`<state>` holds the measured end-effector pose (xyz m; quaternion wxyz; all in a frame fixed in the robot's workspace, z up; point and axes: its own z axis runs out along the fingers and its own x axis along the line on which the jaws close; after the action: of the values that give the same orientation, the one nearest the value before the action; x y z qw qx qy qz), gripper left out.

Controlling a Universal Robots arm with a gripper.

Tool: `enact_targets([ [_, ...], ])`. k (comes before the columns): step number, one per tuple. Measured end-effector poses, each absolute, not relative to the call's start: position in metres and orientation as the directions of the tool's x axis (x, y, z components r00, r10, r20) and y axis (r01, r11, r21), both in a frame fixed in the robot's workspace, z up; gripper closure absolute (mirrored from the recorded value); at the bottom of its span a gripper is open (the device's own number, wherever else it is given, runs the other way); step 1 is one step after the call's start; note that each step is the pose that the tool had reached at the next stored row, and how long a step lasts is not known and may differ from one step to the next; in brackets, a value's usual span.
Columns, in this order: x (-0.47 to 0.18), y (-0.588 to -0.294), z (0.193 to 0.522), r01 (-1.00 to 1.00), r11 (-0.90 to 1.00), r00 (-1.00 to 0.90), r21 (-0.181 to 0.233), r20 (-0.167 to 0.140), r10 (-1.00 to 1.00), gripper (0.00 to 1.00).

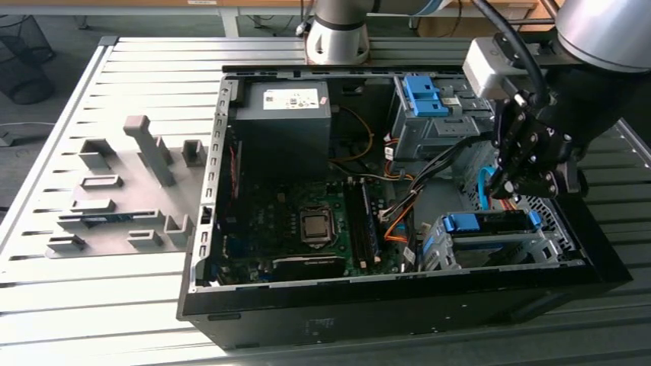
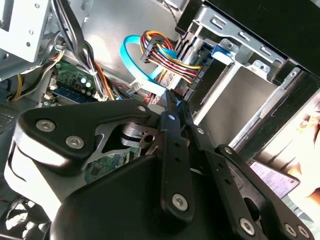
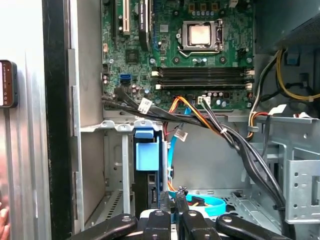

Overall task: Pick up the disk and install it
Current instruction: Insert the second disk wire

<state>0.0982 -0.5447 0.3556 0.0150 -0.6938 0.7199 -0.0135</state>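
- Your gripper [image 1: 531, 177] hangs clenched, grasping a blue cable, over the open computer case [image 1: 305, 320] (near its front corner).
- The case sits on a slatted metal worktop [image 1: 61, 267].
- The disk [image 1: 492, 223] sits in its cage.

Hand [image 2: 172, 107]: matt black metal links. Bench [image 1: 102, 297]: ribbed dull metal. Disk [image 1: 492, 223]: glossy blue plastic rail.

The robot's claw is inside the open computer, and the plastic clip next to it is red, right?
Not quite. The gripper is inside the open computer case, but the plastic clip next to it is blue, not red, as the first wrist view shows.
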Motion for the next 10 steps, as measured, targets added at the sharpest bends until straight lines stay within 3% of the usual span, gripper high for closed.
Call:
enact_targets([
  [10, 0.0963, -0.5553, 0.3464, -0.998, 0.037, -0.037, -0.048, -0.01, -0.999, 0.84],
])
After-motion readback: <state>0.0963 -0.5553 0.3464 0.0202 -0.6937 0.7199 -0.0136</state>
